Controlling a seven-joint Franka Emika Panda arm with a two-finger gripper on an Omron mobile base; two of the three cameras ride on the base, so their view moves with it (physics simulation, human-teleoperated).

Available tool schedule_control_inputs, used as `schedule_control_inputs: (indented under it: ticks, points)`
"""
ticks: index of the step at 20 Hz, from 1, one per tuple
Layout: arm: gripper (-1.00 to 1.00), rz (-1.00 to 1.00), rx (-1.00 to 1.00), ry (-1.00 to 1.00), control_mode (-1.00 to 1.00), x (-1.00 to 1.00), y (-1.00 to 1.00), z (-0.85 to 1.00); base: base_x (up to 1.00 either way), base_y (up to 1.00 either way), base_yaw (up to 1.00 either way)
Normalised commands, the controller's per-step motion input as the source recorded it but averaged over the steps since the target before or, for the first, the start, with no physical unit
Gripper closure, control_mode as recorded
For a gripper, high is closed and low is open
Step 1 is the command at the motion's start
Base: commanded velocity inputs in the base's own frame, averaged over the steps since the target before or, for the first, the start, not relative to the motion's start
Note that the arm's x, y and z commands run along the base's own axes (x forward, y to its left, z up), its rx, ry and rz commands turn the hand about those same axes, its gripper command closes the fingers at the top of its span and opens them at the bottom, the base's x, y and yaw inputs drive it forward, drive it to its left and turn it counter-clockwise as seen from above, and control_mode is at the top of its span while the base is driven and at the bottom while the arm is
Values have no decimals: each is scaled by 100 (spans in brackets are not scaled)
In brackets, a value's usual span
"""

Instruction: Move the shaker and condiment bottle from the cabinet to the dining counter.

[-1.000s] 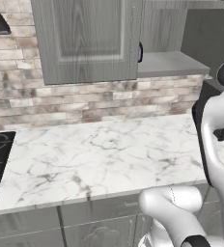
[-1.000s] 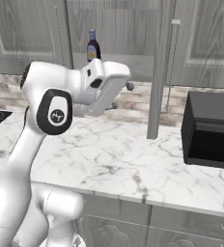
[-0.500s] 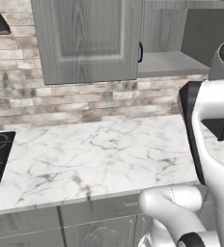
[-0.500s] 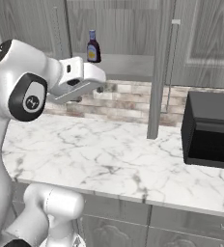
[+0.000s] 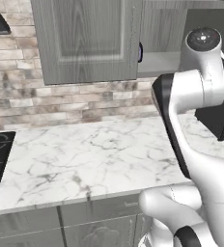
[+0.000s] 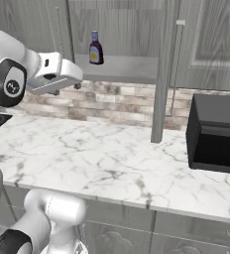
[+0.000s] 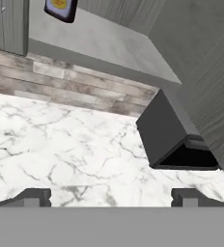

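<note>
A white robot arm is reaching out over a white marble worktop (image 6: 112, 163) in a rendered kitchen. In the right base view its gripper (image 6: 76, 85) is hanging in the air below and to the left of an open grey wood-grain cabinet (image 6: 137, 30), well above the worktop and holding nothing. In the hand view the two dark fingertips (image 7: 34, 195) are standing far apart at the bottom of the picture, so the jaws are spread wide with only marble between them. The condiment bottle (image 6: 95, 48), dark with a yellowish label and a narrow blue cap, is standing upright on the cabinet's grey inner shelf (image 6: 124, 69), near its left end. It is sitting higher than the gripper and a little to the right of it, clearly apart from the fingers. In the hand view just the bottle's lower part (image 7: 61, 8) is showing at the top edge, on the shelf, far from the fingertips. In the left base view a sliver of something dark (image 5: 140, 52) is peeking out past the edge of the cabinet door (image 5: 87, 38); what it is cannot be told. A black box-shaped appliance (image 6: 217, 134) is sitting on the worktop to the right, under the cabinet.
</note>
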Motion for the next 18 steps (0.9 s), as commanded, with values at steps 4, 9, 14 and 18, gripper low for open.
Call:
schedule_control_inputs:
  ticks: [4,9,14,18]
  points:
    - [-100,0,1,-4,-100,29,66,0,0,0,0]
    - [-100,0,6,-6,-100,35,39,2,0,0,0]
    - [-100,0,10,-12,-100,36,36,8,0,0,0]
    - [-100,0,12,-13,-100,37,35,12,0,0,0]
